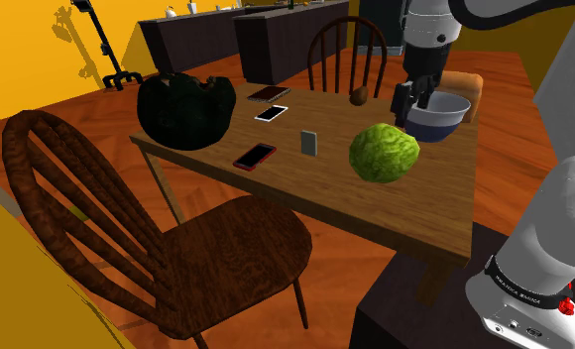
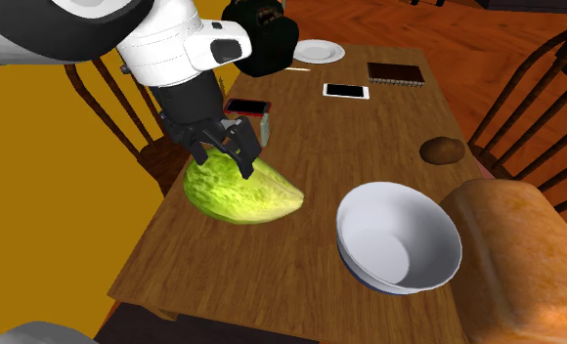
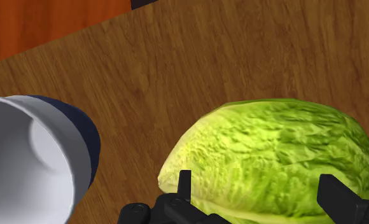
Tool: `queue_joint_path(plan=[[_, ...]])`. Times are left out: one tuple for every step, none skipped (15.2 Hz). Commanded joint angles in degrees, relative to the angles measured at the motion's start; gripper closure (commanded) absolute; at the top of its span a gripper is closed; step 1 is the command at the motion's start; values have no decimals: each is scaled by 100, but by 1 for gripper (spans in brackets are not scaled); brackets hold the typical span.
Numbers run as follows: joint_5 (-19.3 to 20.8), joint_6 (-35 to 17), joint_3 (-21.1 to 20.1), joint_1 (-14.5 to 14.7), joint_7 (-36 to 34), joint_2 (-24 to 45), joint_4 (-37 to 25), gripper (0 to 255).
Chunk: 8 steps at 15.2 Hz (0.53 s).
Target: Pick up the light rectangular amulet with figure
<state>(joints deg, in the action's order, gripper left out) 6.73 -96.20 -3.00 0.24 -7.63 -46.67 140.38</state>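
The amulet (image 1: pixel 308 142) is a small light grey rectangular slab standing upright near the middle of the wooden table (image 1: pixel 276 183). In the second exterior view the amulet (image 2: pixel 265 125) peeks out just behind my black gripper (image 2: pixel 228 151). The gripper (image 1: pixel 414 107) hangs open above a green lettuce head (image 1: pixel 385 154), apart from the amulet and holding nothing. In the wrist view the fingertips (image 3: pixel 184 184) stand wide apart over the lettuce (image 3: pixel 272 162), with the gripper (image 3: pixel 259 198) centred on it.
A white bowl (image 2: pixel 399 237) and a bread loaf (image 2: pixel 521 254) sit beside the lettuce. A red phone (image 2: pixel 247 106), white phone (image 2: pixel 345 91), dark notebook (image 2: pixel 396 72), plate (image 2: pixel 318 51), potato (image 2: pixel 443 150) and black bag (image 1: pixel 184 109) share the table. Wooden chairs (image 1: pixel 127 238) stand around it.
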Motion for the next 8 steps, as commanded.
queue_joint_path(plan=[[0, 0, 0, 0, 0, 0, 0, 0], [-26, -145, 4, 6, -9, 231, -81, 0], [-52, -284, 8, 12, -17, 462, -169, 0], [-78, -416, 12, 20, -22, 694, -265, 0], [-104, -541, 15, 27, -26, 927, -368, 0], [-131, -659, 17, 35, -29, 1159, -478, 0], [-157, -770, 19, 43, -29, 1391, -596, 0], [-185, -873, 21, 51, -28, 1623, -720, 0]])
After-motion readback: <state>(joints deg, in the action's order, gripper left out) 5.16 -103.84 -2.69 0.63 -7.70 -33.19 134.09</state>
